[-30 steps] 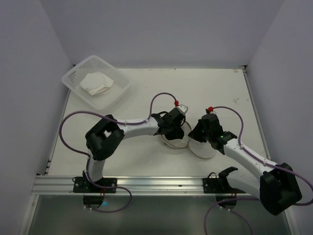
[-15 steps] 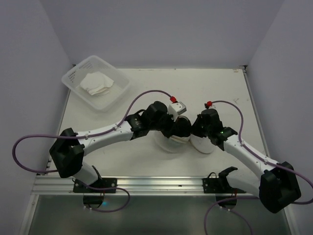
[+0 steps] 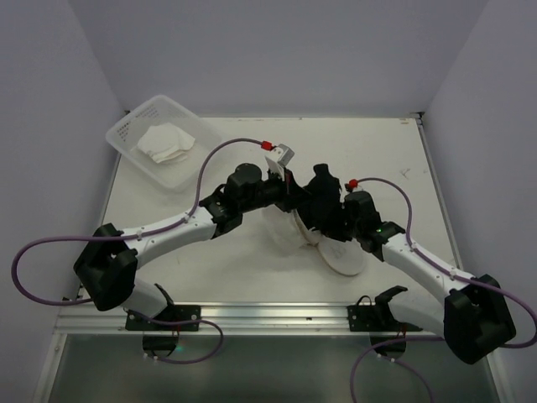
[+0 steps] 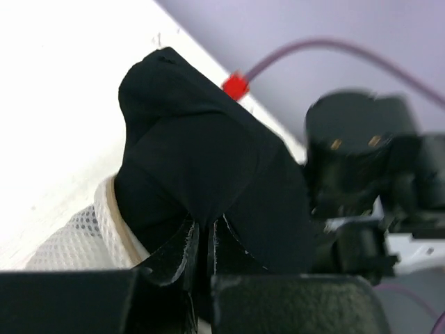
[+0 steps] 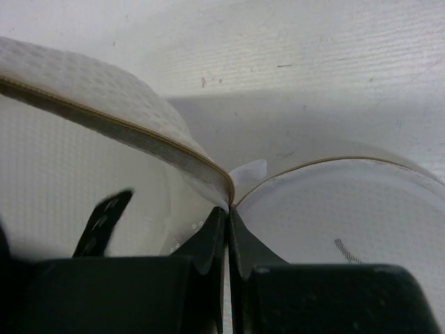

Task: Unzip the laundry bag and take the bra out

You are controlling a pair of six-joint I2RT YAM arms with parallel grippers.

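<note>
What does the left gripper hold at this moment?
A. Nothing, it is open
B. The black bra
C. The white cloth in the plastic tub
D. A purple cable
B: in the left wrist view the left gripper is shut on a fold of the black bra, which stands up above the rim of the white mesh laundry bag.

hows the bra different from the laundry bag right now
The bra is black and smooth; the laundry bag is cream-white mesh. The bra is pinched by the left gripper; the laundry bag is pinched at its rim by the right gripper. Both are soft fabric.
</note>
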